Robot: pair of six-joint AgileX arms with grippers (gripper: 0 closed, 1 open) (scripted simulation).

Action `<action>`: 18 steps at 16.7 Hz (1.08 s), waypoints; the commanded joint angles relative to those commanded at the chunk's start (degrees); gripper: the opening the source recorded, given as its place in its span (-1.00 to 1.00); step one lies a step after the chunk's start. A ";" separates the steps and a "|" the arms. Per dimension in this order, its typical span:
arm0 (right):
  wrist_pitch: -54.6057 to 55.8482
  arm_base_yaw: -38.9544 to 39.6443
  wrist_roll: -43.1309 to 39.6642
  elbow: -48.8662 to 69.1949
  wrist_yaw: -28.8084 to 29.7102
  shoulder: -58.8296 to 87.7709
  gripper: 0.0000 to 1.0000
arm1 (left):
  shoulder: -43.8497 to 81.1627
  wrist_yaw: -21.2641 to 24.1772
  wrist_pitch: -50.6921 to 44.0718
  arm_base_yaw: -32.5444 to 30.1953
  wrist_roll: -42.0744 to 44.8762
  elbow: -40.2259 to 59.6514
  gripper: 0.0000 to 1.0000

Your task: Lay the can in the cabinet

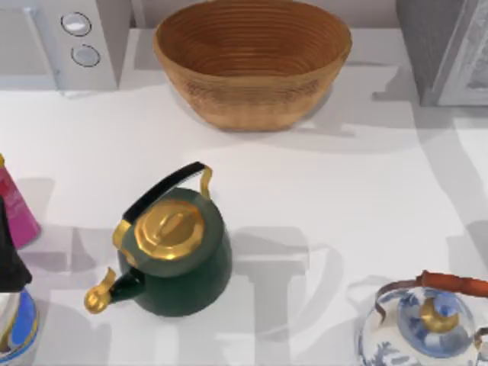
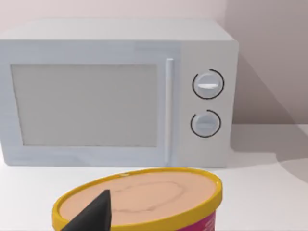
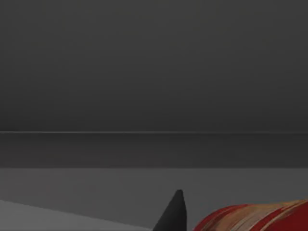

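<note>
The can [image 3: 255, 217], red with a pale label, lies on its side low in the right wrist view. My right gripper [image 3: 214, 220] is shut on it, and one dark fingertip [image 3: 174, 211] shows against its side. Around them is the dark grey inside of the cabinet, with its floor and back wall ahead. In the top view the cabinet [image 1: 450, 49] is the grey box with a white panelled door at the back right corner. My left gripper [image 1: 9, 255] hangs parked at the table's left edge, above a yellow-rimmed pink tub [image 2: 144, 199].
A woven basket [image 1: 252, 61] stands at the back middle. A pale microwave with two dials [image 1: 61, 38] is at the back left. A green kettle with a gold lid [image 1: 171, 252] sits centre-left. A blue-and-white kettle [image 1: 427, 328] is at the front right.
</note>
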 joint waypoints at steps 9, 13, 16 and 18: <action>-1.94 -1.51 -0.30 3.85 0.72 3.47 -1.00 | 0.00 0.00 0.00 0.00 0.00 0.00 1.00; -5.64 -4.08 -0.51 17.07 1.30 14.55 -1.00 | 0.00 0.00 0.00 0.00 0.00 0.00 1.00; -8.45 -5.15 -0.63 32.51 0.38 24.63 -1.00 | 0.00 0.00 0.00 0.00 0.00 0.00 1.00; -10.30 -5.35 -0.70 42.19 -0.86 30.98 -1.00 | 0.00 0.00 0.00 0.00 0.00 0.00 1.00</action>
